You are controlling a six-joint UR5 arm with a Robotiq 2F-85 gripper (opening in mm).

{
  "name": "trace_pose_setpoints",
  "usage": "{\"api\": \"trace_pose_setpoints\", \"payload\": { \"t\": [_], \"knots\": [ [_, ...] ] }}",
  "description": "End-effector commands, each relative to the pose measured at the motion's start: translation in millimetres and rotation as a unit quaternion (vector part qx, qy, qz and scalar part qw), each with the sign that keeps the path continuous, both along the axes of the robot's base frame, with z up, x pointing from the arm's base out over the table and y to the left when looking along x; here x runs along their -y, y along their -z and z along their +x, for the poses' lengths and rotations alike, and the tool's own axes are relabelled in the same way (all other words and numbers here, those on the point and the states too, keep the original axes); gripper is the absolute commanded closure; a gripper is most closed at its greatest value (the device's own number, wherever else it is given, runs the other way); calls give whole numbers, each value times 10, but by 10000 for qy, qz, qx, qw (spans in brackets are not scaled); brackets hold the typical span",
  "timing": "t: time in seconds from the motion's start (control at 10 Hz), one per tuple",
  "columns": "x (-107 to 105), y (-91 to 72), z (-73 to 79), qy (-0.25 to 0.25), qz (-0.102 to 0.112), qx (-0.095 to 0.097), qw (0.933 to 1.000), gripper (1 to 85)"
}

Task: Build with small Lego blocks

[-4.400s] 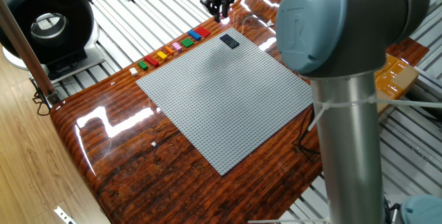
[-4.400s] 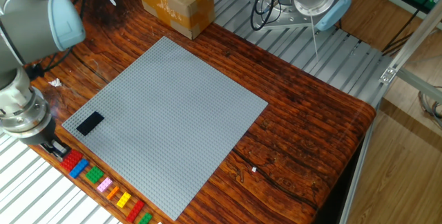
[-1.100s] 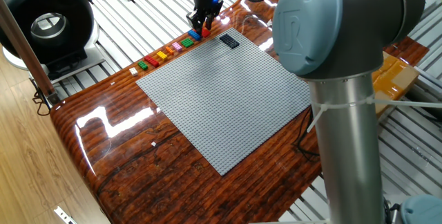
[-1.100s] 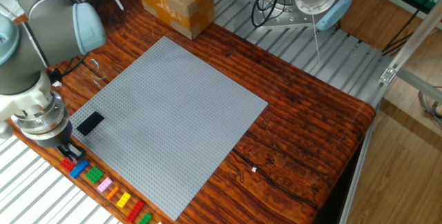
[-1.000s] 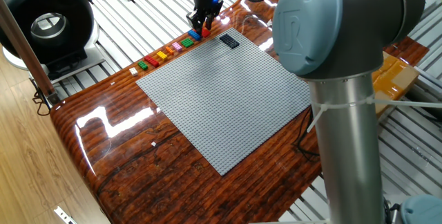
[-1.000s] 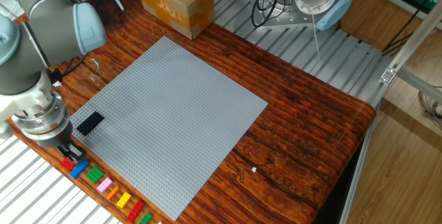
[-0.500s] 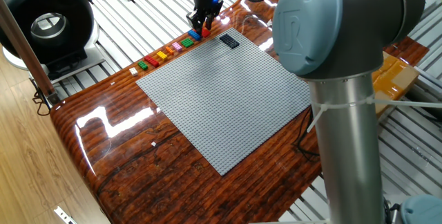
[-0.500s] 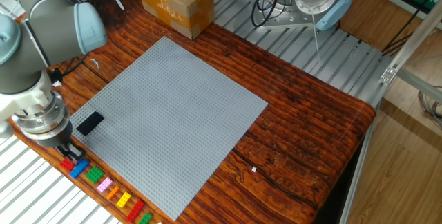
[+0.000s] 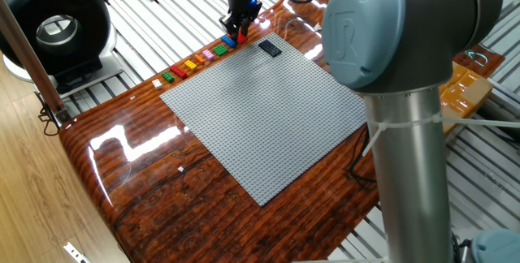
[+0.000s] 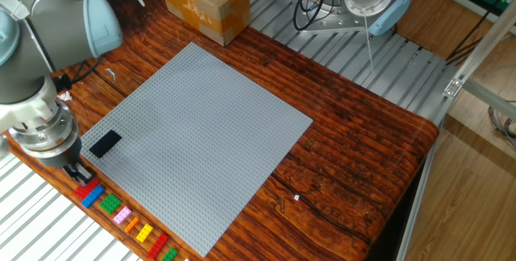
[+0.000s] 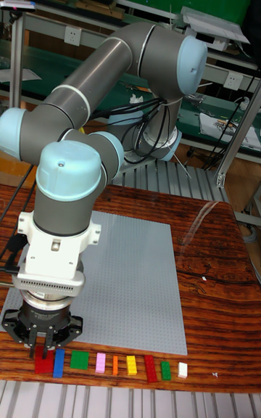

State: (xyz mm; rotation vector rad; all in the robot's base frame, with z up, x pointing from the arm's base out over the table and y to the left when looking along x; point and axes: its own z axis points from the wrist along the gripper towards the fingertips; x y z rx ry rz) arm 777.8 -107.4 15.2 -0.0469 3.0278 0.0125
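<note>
Right — wood counter [image 10: 363, 156], grey baseplate [image 10: 201, 132] w/ a black brick [image 10: 105, 143] near its corner. Tool [image 11: 45, 351] is low at the end of the small Lego blocks [image 11: 109, 365] row beside the plate — fingers straddle the red block [image 11: 43, 365]; clamped or not, can't tell.
</note>
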Motion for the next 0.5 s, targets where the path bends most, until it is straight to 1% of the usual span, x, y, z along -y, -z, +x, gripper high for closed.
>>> {"api": "trace_pose_setpoints", "payload": {
  "t": [0.0,0.1,0.2,0.4],
  "knots": [
    [-26,-55,-24,-35,81,-55,9999,513],
    [-45,-55,-18,-73,100,-32,9999,493],
    [-88,-51,-14,-134,162,-7,9998,463],
    [-99,-22,-13,-194,170,33,9997,450]
  ]
}}
